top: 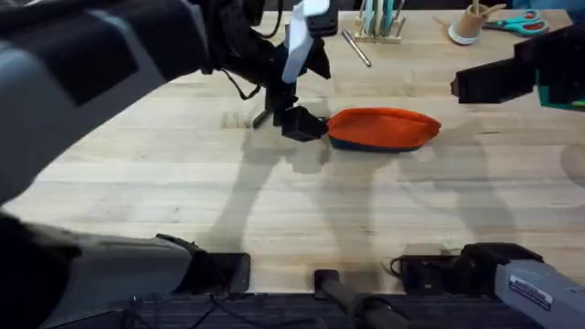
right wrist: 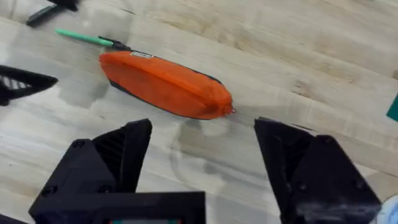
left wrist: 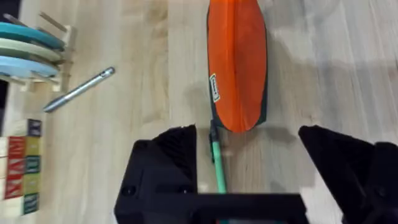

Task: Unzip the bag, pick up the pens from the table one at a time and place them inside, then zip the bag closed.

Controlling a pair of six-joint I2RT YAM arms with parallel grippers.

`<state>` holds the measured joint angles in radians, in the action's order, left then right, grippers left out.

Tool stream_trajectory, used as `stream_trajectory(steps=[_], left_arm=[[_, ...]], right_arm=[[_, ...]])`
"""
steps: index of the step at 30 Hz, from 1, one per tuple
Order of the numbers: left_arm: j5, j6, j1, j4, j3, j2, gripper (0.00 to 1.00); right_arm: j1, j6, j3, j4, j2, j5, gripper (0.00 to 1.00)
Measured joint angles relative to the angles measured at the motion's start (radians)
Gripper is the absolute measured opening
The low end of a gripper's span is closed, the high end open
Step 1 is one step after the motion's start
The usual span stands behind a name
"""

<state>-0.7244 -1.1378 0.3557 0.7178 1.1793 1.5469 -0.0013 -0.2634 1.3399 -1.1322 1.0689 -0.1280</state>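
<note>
The orange bag lies on the table, its zipper looking closed and a small pull at one end. My left gripper hovers just off the bag's left end, open. The thin green pen lies on the wood between its fingers, one tip touching the bag. A silver-grey pen lies farther back. A dark slim object, perhaps the black pen, lies beyond the green pen. My right gripper hangs open above and right of the bag, holding nothing.
A wooden rack with coloured plates and stacked blocks stand at the back. Teal-handled scissors and a small cup sit at the back right. Bare wood lies in front of the bag.
</note>
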Motion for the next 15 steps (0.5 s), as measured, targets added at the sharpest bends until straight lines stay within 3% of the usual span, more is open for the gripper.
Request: stream_trajectory(steps=[15], left_arm=[[-0.207,0.000,0.000,-0.114,0.000,0.234,0.993]], right_arm=[[0.000,0.000,0.000,0.000,0.000,0.000,0.996]])
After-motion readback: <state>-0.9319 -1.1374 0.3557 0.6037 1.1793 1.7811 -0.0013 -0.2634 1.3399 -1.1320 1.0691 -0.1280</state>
